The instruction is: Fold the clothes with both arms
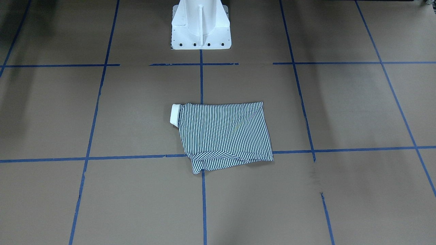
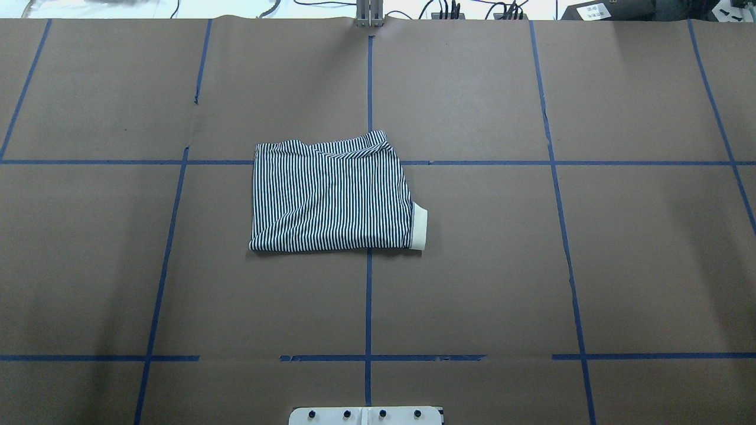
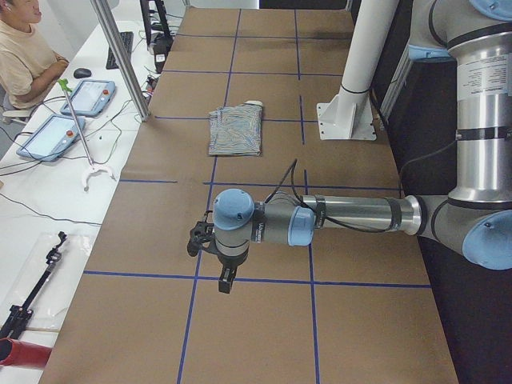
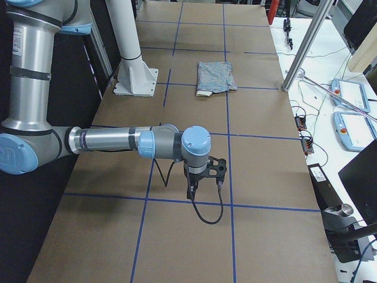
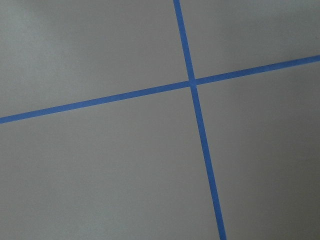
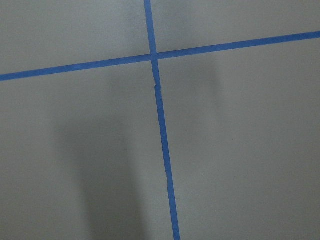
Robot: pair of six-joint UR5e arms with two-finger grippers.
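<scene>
shirt (image 2: 331, 195): folded striped rectangle mid surface (image 2: 531, 265), white collar (image 2: 419, 227) poking out
left end effector (image 3: 225, 282): well apart from shirt, opening can't tell
right end effector (image 4: 203, 180): same, can't tell
risk: rumpled far edge probably slips loose if regrasped or dragged

The polo shirt (image 1: 224, 132) has thin navy-and-white stripes — its collar (image 1: 175, 114) is plain white; the table (image 1: 340, 109) is flat brown, gridded with blue tape lines (image 1: 201, 81); the pedestal (image 1: 201, 23) is white; the left arm (image 3: 352, 214) and right arm (image 4: 112, 141) are silver-grey — their joint caps (image 3: 236, 210) light blue.
</scene>
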